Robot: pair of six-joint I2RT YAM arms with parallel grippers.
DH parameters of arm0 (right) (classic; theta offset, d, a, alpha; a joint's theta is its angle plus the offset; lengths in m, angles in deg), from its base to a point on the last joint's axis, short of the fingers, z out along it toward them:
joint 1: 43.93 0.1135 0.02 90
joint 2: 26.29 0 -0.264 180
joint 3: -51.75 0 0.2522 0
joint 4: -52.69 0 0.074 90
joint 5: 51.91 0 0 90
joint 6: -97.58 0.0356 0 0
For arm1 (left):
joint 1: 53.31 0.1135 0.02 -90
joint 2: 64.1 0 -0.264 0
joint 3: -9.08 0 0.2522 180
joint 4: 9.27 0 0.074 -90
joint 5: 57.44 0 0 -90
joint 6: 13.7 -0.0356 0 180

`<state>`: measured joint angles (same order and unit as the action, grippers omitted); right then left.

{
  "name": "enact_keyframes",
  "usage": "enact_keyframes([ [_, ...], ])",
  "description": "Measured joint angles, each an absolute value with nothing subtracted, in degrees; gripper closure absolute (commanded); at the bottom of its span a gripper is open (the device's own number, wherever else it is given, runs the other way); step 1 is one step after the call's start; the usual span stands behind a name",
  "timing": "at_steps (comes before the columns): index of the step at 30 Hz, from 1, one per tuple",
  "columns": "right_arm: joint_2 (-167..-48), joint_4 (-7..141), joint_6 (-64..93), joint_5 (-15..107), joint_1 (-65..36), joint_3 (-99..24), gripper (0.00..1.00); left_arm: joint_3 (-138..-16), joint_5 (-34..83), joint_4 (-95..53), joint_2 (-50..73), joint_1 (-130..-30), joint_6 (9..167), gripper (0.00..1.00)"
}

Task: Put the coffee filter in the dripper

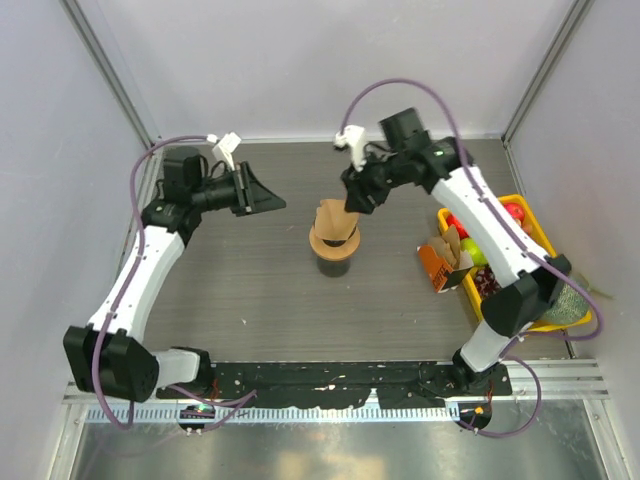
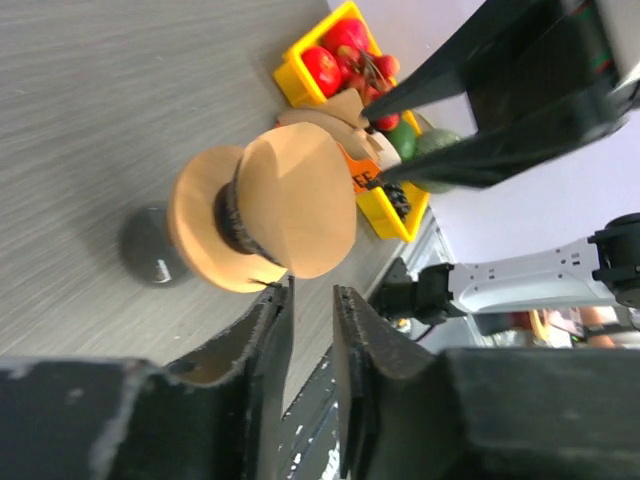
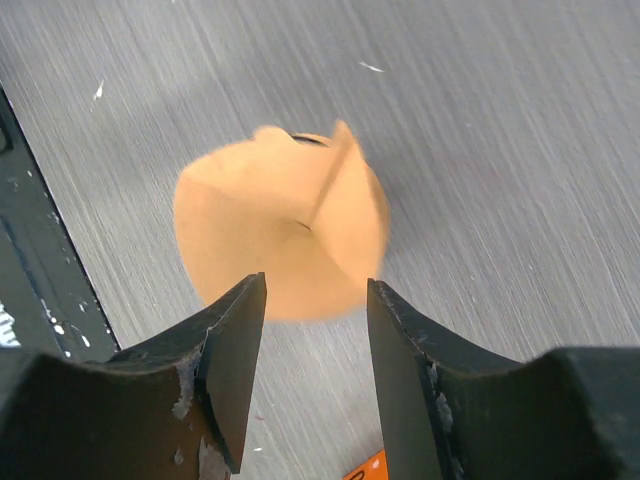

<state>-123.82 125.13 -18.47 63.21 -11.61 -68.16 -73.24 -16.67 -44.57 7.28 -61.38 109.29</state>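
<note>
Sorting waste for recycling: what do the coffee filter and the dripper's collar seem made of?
The coffee filter looks like thin unbleached paper: matte tan, with a folded seam. The dripper has a collar that looks like wood: smooth, pale brown; grain too blurred to confirm.

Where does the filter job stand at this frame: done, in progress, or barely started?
Nearly done. The coffee filter sits opened in the dripper, its top standing above the collar. The right gripper hangs over it, fingers open, gripping nothing; the left gripper is off to the side, empty. Remaining: perhaps a check that the filter sits evenly, then drawing both arms clear.
</note>
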Motion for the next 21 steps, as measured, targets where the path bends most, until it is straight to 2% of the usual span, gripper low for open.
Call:
enact_keyframes([
  [6,-115.65,121.61,-14.27,74.60,-22.21,-61.69,0.50,-73.35,-19.77,-39.06,14.51,-68.16,111.89,0.82],
  [13,-116.35,116.85,-9.99,83.41,-22.61,-54.85,0.50,-73.35,-22.44,-34.38,19.01,-70.26,114.84,0.83],
  [21,-117.09,113.54,-7.65,85.88,-22.63,-52.27,0.50,-73.35,-23.14,-32.24,21.57,-72.11,115.19,0.84],
])
